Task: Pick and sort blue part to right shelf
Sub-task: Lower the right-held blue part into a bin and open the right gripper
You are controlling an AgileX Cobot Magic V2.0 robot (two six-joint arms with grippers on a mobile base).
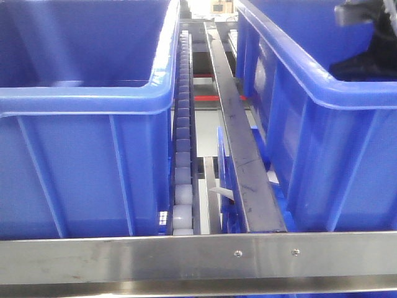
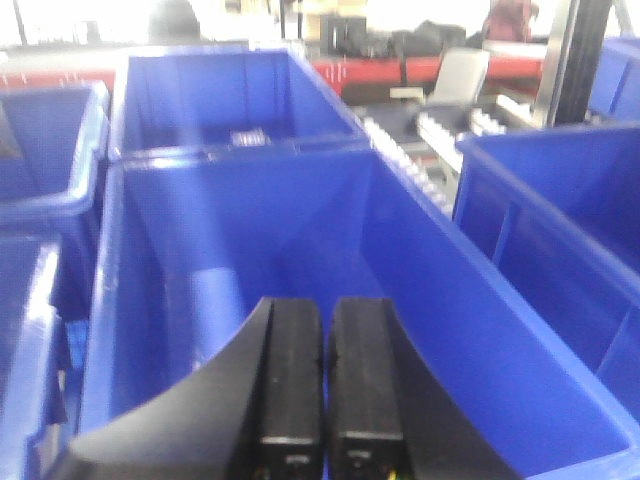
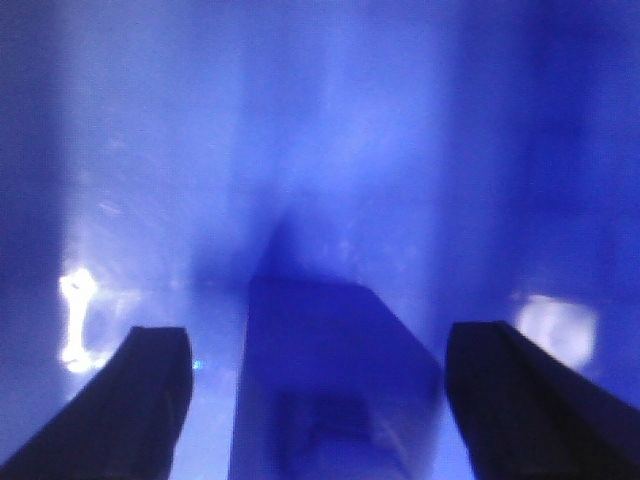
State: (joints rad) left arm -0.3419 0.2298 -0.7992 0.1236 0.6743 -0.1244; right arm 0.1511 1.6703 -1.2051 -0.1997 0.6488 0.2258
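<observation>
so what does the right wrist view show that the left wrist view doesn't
Only the right wrist view: the right gripper open inside a crate, its fingers either side of a blue part lying between them, not touching it.

Only the left wrist view: the left gripper shut, fingers together with nothing between them, above a large crate. More crates sit behind and beside it, and a roller track runs to the right.

Both: black fingers low in frame and blue crate plastic.
</observation>
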